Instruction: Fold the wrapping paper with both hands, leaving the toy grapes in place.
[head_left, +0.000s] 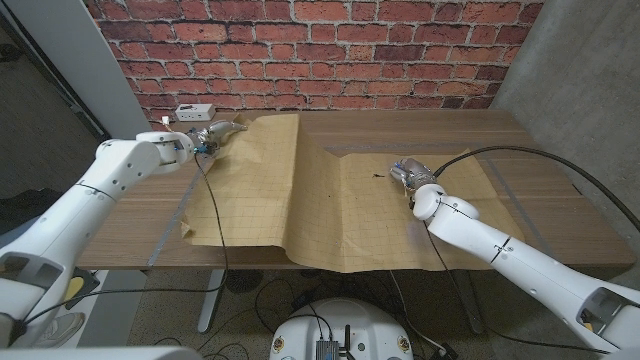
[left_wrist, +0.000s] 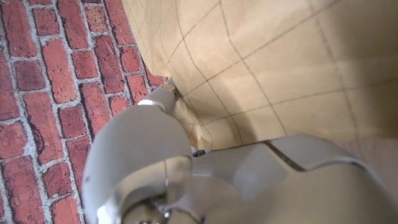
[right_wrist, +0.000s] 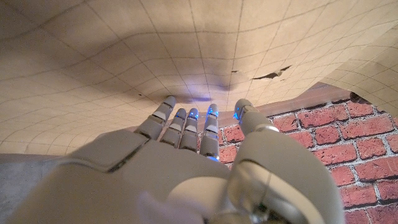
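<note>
A big sheet of brown gridded wrapping paper (head_left: 300, 200) lay spread over the wooden table (head_left: 540, 215), its long axis running side to side across the tabletop, from the robot's left over to its right. The left part was held up by its corner, showing the gridded side up, and a raised ridge ran front to back near the middle. The near edge hung a little over the table's front. The left hand (head_left: 205, 138) was at the far left corner of the sheet, fingers pinching the paper's corner there, with the brick wall (head_left: 320, 55) behind it. The right hand (head_left: 412, 175) rested on the right half of the paper, fingers stretched out together and pressing on the sheet, grasping nothing that I could see. A small white box (head_left: 193, 111) sat at the table's far left, just beyond the left hand.
</note>
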